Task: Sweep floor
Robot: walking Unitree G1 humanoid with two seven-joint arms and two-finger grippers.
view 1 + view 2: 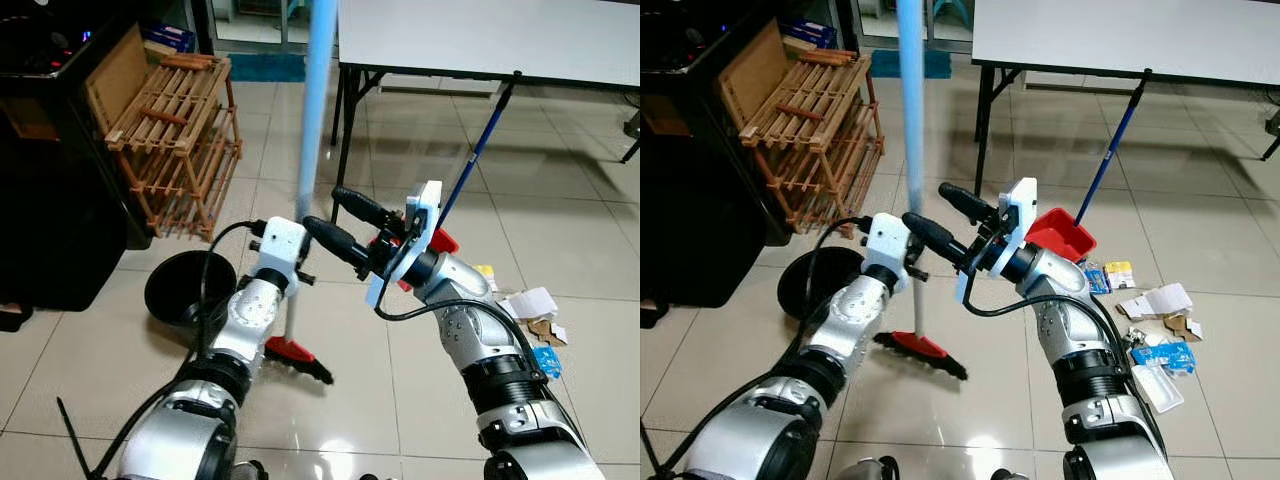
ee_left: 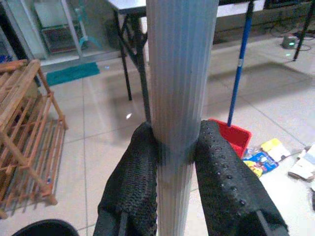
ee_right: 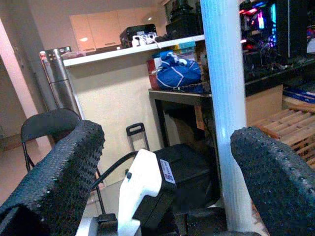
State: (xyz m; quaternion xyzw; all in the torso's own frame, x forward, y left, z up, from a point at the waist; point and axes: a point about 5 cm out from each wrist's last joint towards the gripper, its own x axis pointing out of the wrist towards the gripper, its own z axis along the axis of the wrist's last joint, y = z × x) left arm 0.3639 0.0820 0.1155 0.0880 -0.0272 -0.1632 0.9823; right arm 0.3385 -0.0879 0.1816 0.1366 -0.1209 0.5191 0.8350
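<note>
The broom has a pale blue ribbed handle point(image 1: 316, 100) that stands nearly upright, and its red and black head point(image 1: 298, 358) rests on the tiles. My left gripper point(image 2: 179, 142) is shut on the handle, both black fingers point(image 2: 140, 172) pressed against it. My right gripper point(image 1: 322, 208) is open higher up. The handle point(image 3: 224, 98) runs just beyond the tips of its spread fingers, close to one of them point(image 3: 275, 172). A red dustpan point(image 1: 1060, 235) with a blue stick point(image 1: 480, 145) leans on the table behind my right wrist. Paper scraps and wrappers point(image 1: 1155, 330) lie on the floor at the right.
A white table point(image 1: 480, 35) with black legs stands ahead. A wooden slatted rack point(image 1: 175, 130) and a dark cabinet point(image 1: 50, 170) are on the left, and a black round bin point(image 1: 185, 290) sits beside my left arm. Open tiles point(image 1: 390, 400) lie in front.
</note>
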